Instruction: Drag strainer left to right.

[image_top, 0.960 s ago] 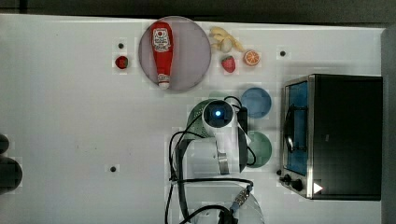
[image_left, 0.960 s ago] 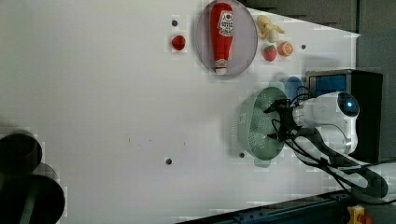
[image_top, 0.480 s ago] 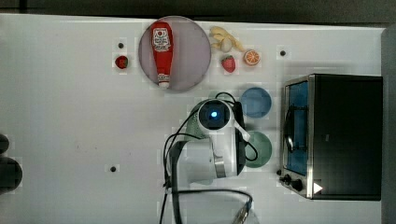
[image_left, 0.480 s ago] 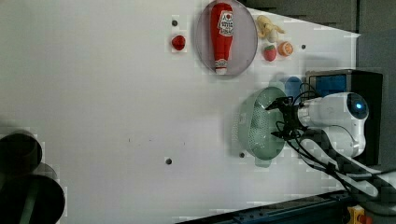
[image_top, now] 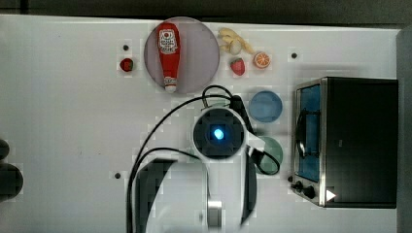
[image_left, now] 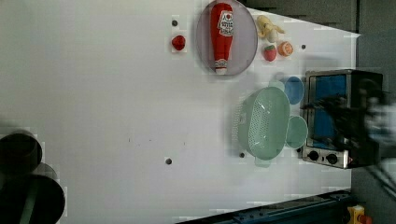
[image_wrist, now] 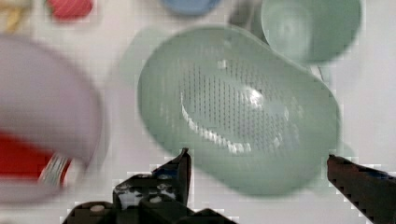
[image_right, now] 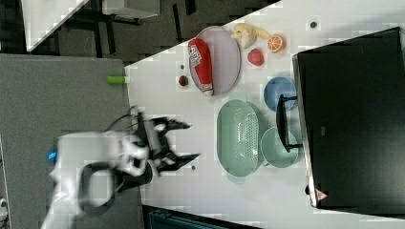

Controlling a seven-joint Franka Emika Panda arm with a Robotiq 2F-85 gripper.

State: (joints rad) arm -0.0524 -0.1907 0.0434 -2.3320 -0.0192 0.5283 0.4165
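Strainer (image_left: 264, 123) lies on the white surface (image_left: 116, 116), just beside the toaster oven (image_left: 338, 116) and below the grey plate (image_left: 247, 42) in the left view. In the right view the arm (image_right: 90, 167) is raised clear of the surface, its gripper (image_right: 179, 141) spread wide with both dark fingers pointing toward the strainer and nothing between them. The wrist view looks straight down on the strainer from above, with one fingertip (image_wrist: 183, 161) at either side of the rim nearer the camera; whether either touches the rim I cannot tell. In the top view the arm's round wrist housing (image_top: 218, 133) with its blue light covers the strainer.

The strainer is pale mint green, oval, with a smooth rim, a small tab handle at each end and a field of fine holes across its centre. It sits upright, mouth up, and holds nothing.

A green cup (image_left: 297, 132) rests against the strainer's side toward the oven, and it looks empty. A blue bowl (image_left: 293, 89) stands near the strainer's upper end in the left view, also empty. The grey plate holds a red ketchup bottle (image_left: 221, 35) lying on its side. A strawberry (image_left: 270, 52), an orange slice (image_left: 285, 48) and a yellow toy fruit (image_left: 266, 27) lie beside the plate, with a small red piece (image_left: 178, 42) on its other side.
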